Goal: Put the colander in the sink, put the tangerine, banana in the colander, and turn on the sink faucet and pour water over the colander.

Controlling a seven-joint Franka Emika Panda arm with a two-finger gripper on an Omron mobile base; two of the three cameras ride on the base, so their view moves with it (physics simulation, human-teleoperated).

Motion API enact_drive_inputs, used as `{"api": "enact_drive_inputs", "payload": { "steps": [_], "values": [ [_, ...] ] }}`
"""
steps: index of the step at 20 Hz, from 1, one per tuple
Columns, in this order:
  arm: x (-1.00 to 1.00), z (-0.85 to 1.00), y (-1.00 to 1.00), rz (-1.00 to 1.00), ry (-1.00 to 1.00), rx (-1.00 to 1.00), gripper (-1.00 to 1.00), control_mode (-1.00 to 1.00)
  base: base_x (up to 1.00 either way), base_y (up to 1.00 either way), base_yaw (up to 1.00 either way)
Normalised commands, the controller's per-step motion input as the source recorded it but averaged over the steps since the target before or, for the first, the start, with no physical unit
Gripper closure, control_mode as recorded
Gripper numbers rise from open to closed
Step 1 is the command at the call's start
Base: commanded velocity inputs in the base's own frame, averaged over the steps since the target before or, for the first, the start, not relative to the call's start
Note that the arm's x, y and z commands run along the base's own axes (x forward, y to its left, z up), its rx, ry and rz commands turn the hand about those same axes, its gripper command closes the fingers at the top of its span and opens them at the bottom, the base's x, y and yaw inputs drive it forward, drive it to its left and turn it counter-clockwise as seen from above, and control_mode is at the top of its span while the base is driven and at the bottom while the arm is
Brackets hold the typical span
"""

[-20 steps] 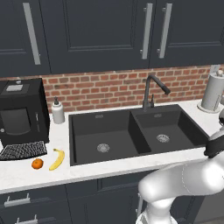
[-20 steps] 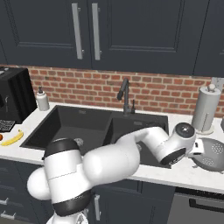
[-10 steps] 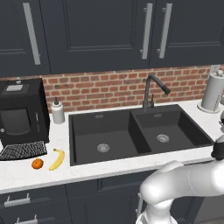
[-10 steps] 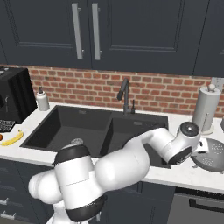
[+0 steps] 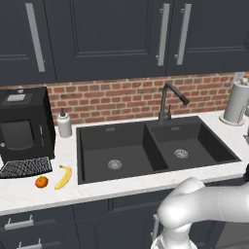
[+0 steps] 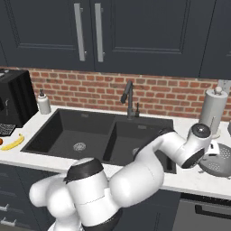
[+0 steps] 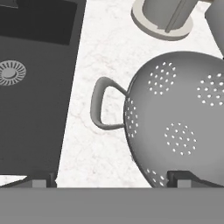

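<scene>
The colander (image 7: 179, 127) sits on the white counter (image 7: 105, 57) to the right of the sink (image 6: 94, 135), near the paper-towel holder (image 6: 212, 110) — its looped handle (image 7: 103, 107) points toward the smaller basin, which makes that loop the natural place to take hold. The gripper (image 7: 111, 177) hangs just above it with its jaws spread wide and nothing between them, so the grasp is not yet made. The banana (image 5: 63, 176) and tangerine (image 5: 41, 182) wait together on the far left of the counter, by the black mat (image 5: 24, 167) — and the faucet (image 5: 168, 99) runs no water.
</scene>
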Motion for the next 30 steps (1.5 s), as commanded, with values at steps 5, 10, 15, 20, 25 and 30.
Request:
{"api": "enact_drive_inputs", "payload": {
  "steps": [5,10,15,20,25,30],
  "values": [
    [0.00,-0.12,-0.05,0.00,0.01,0.00,-1.00,-1.00,0.00,0.00,0.00],
    [0.00,-0.14,0.00,0.00,0.02,0.00,-1.00,-1.00,0.00,0.00,0.00],
    [0.01,-0.13,0.00,0.00,0.00,0.00,-1.00,-1.00,0.00,0.00,0.00],
    [0.00,-0.09,-0.01,0.00,0.02,0.00,-1.00,-1.00,0.00,0.00,0.00],
    [0.02,0.00,0.00,0.00,0.05,0.00,-1.00,-1.00,0.00,0.00,0.00],
    [0.18,0.00,0.00,0.00,0.06,0.00,-1.00,-1.00,0.00,0.00,0.00]
  ]
}}
